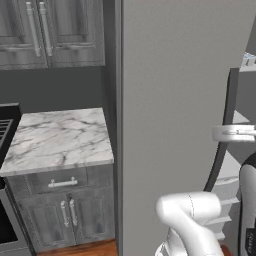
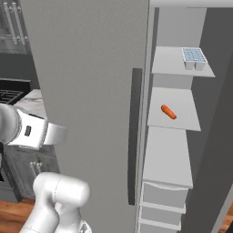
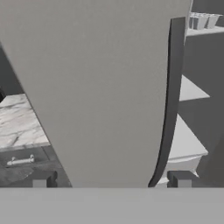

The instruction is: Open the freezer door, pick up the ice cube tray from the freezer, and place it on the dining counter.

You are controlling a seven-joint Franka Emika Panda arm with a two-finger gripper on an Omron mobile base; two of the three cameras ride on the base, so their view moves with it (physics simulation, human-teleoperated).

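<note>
The freezer door [image 1: 170, 115] is swung open at the right; the closed door left of it is a tall matte grey panel, with its long curved dark handle [image 3: 171, 96] on its right edge. Right of this panel the freezer's white shelves show. The ice cube tray [image 2: 194, 57], pale with light blue cells, sits on the top shelf; the tray [image 3: 202, 20] also appears at the upper right of the hand view. My gripper [image 3: 112, 179] is open, its two dark fingertips [image 3: 181, 178] set wide apart in front of the closed door's face, holding nothing. The dining counter is out of view.
A small orange item [image 2: 168, 112] lies on the second freezer shelf. Left of the closed door stands a narrow marble-topped cabinet [image 1: 60, 137] with one drawer, a stove [image 1: 6, 130] beyond it, and grey wall cabinets [image 1: 50, 30] above. Freezer drawers [image 2: 161, 200] sit low.
</note>
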